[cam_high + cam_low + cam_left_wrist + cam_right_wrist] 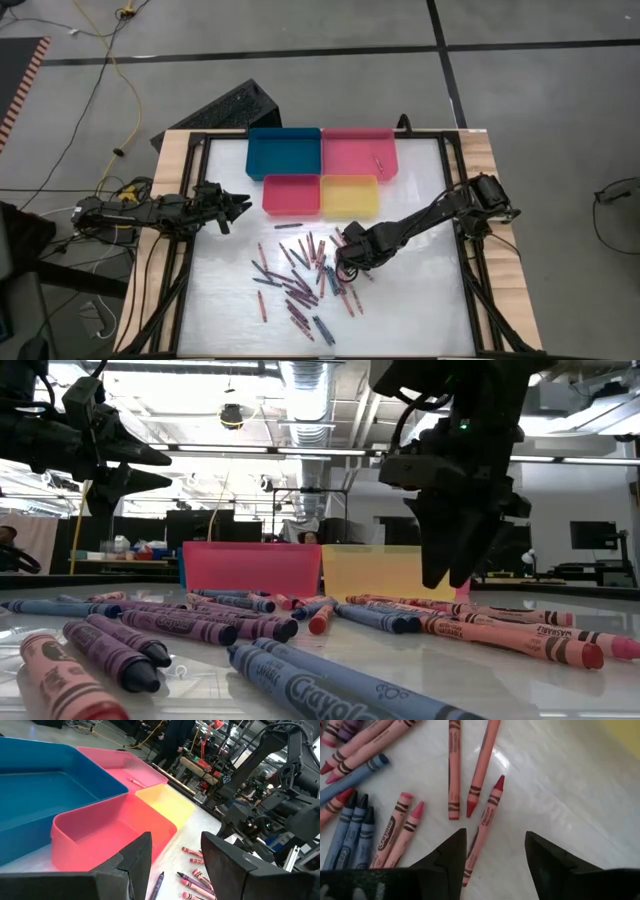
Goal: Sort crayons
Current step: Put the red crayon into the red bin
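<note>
Crayons [454, 767]: matt paper wrappers, waxy tips. Trays [95, 827]: smooth, glossy plastic. Surface [560, 795]: glossy white top that reflects light, with a light wooden border [172, 150]. Right tool [495, 857]: matt black fingers.

Crayons [305, 275] litter the table [420, 300] middle, blocking low passes there. Four trays [320, 170] wall off the far side. My right gripper [345, 262] hangs open over the pile's right edge; bare table lies to its right.
</note>
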### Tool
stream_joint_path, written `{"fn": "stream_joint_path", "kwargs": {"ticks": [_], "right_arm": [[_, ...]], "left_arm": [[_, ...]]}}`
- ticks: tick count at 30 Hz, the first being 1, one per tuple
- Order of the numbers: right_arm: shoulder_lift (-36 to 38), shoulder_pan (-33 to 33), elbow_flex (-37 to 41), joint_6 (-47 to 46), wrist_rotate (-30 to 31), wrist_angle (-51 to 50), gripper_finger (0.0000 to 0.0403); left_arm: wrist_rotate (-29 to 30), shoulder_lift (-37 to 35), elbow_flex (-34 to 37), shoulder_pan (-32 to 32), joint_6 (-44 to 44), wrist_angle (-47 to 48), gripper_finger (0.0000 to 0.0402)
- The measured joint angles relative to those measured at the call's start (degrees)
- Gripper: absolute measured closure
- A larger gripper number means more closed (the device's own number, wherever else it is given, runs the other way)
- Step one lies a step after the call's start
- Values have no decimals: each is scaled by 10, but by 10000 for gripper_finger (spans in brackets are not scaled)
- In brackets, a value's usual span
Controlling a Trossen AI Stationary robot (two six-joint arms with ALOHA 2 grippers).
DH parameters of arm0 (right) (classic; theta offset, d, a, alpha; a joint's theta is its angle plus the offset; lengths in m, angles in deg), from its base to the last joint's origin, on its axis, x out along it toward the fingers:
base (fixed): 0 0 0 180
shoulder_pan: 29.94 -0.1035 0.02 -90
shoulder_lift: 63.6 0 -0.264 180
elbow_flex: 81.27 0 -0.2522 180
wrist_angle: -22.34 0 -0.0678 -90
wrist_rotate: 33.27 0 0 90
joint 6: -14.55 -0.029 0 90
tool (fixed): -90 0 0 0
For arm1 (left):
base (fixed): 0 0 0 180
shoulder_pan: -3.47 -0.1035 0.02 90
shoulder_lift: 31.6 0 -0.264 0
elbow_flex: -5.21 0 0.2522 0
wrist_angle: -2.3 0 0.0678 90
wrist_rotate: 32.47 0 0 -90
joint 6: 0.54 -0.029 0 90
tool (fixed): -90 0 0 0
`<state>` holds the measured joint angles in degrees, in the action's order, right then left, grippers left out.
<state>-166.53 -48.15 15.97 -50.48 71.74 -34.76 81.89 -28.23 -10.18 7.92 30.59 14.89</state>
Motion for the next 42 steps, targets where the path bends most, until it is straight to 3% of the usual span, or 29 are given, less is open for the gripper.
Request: {"fn": "stream_joint_path", "kwargs": {"ticks": [15, 29, 42], "right_arm": [[-24, 8, 0, 16, -30, 4, 216], [-24, 8, -1, 4, -45, -24, 338], [-20, 13, -5, 6, -47, -32, 399]], "left_arm": [[0, 0, 0, 0, 0, 0, 242], [0, 0, 0, 0, 0, 0, 242], [0, 0, 0, 0, 0, 0, 242]]}}
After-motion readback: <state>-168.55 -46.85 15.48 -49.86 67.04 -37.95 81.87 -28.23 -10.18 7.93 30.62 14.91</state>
